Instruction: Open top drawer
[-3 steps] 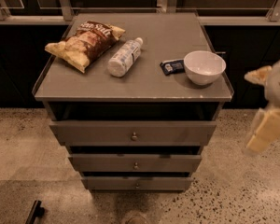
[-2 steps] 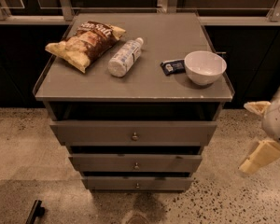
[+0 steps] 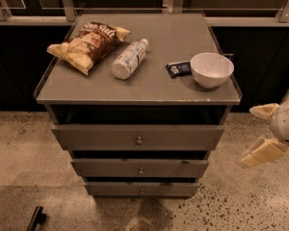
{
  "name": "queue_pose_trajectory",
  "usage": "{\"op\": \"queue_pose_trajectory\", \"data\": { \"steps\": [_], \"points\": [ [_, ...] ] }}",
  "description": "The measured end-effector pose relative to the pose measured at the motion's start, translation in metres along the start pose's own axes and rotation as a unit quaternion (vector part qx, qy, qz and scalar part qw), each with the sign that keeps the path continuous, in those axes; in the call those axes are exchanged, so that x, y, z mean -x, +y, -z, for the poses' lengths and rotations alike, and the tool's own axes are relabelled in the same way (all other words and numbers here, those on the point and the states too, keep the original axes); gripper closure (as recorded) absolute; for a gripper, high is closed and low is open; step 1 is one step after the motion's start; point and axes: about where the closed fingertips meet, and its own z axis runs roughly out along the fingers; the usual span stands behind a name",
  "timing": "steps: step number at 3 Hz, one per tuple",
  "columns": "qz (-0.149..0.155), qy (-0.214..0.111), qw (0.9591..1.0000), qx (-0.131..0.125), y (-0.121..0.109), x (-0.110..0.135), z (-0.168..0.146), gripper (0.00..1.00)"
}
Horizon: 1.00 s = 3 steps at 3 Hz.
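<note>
The top drawer point(image 3: 101, 137) is the widest of three grey drawer fronts under the grey cabinet top, with a small round metal knob point(image 3: 139, 140) at its middle. It stands slightly forward of the cabinet frame, with a dark gap above it. My gripper point(image 3: 258, 133) is at the right edge of the view, right of the cabinet and level with the top drawer, well apart from the knob. Its two pale fingers point(image 3: 263, 153) are spread apart with nothing between them.
On the cabinet top point(image 3: 154, 88) lie a chip bag point(image 3: 86, 44), a plastic bottle on its side point(image 3: 128, 59), a small dark packet point(image 3: 178, 69) and a white bowl point(image 3: 211, 69). Two narrower drawers point(image 3: 111, 168) sit below. A railing point(image 3: 67, 1) runs behind. Speckled floor surrounds.
My gripper has moved down along the right side of the cabinet and a little toward it. The drawers and the things on top have not moved.
</note>
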Motion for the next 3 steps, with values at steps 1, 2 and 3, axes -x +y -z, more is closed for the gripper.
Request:
{"op": "queue_pose_trajectory", "data": {
  "steps": [1,2,3],
  "points": [
    [0.000,0.000,1.0000,0.000,0.0000,0.0000,0.0000,0.42],
    [0.000,0.000,1.0000,0.000,0.0000,0.0000,0.0000,0.66],
    [-0.009,-0.013,0.9999,-0.007,0.0020,-0.0045,-0.0063,0.89]
  ]
}}
